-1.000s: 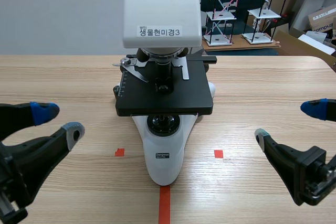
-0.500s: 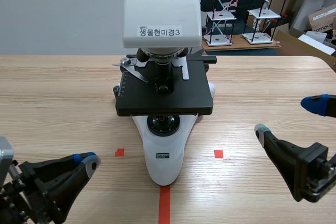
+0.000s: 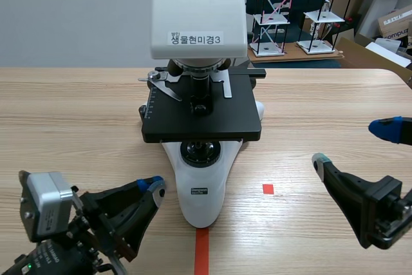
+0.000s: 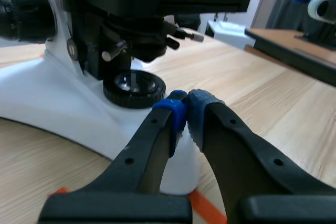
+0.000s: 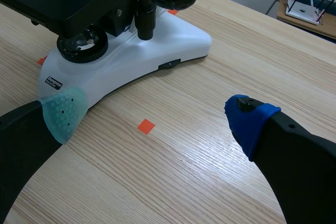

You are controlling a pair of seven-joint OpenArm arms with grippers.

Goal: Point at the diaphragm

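Note:
A white and black microscope (image 3: 201, 43) stands mid-table, its white base (image 3: 203, 192) toward me. Under its black stage (image 3: 203, 120) the dark diaphragm assembly (image 4: 134, 43) with a small lever (image 4: 112, 52) hangs above the round light lens (image 4: 133, 84). My left gripper (image 3: 156, 186) is shut on nothing, low beside the base's left flank. In the left wrist view its blue fingertips (image 4: 186, 109) meet just short of the light lens, aimed under the stage. My right gripper (image 3: 353, 145) stands open to the right of the microscope, empty (image 5: 156, 116).
Small orange-red tape marks (image 3: 268, 189) and a tape line (image 3: 201, 249) lie near the base. White model shelves (image 3: 277, 11) and cardboard boxes (image 3: 394, 27) stand beyond the table's far edge. Bare wood spreads to both sides of the microscope.
My left gripper has shut and swung in from the far left to the microscope's base, turning toward the space under the stage. The right arm has stayed put.

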